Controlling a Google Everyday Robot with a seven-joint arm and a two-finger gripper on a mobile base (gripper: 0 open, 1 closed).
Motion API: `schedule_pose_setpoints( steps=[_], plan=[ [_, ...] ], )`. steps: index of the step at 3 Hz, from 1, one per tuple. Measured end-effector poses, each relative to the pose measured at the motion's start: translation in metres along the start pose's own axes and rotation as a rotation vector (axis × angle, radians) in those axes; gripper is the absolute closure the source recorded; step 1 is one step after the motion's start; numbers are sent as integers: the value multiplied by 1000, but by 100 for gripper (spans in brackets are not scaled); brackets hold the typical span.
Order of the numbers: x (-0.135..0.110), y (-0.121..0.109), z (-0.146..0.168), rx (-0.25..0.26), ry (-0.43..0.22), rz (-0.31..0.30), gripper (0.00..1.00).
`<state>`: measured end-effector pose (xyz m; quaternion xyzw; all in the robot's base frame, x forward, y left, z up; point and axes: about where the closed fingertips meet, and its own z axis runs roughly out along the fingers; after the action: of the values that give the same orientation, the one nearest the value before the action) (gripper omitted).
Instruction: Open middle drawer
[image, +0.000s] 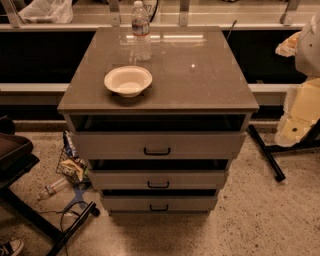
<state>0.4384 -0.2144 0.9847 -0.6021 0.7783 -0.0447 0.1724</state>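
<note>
At right edge, my cream gripper (294, 125) hangs well apart from grey cabinet (200, 75); it is spread wide open. Grey flat-fronted middle drawer (125, 179), black bar handle (158, 185), sits between two like drawers.

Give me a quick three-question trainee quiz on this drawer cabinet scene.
1. True or false: the gripper, at the right edge, is touching the middle drawer.
2. What stands behind the bowl on the cabinet top? A) water bottle B) mug C) can
3. Fill in: the middle drawer's front carries a small black bar ___.
Key: 1 false; 2 A; 3 handle.
</note>
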Motion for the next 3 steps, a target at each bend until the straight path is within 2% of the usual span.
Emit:
schedule_pose_setpoints(
  steps=[1, 2, 3],
  plan=[
    [0, 0, 0, 0, 0, 0, 0],
    [-8, -6, 33, 31, -15, 10, 0],
    [-15, -10, 80, 62, -50, 26, 0]
  ],
)
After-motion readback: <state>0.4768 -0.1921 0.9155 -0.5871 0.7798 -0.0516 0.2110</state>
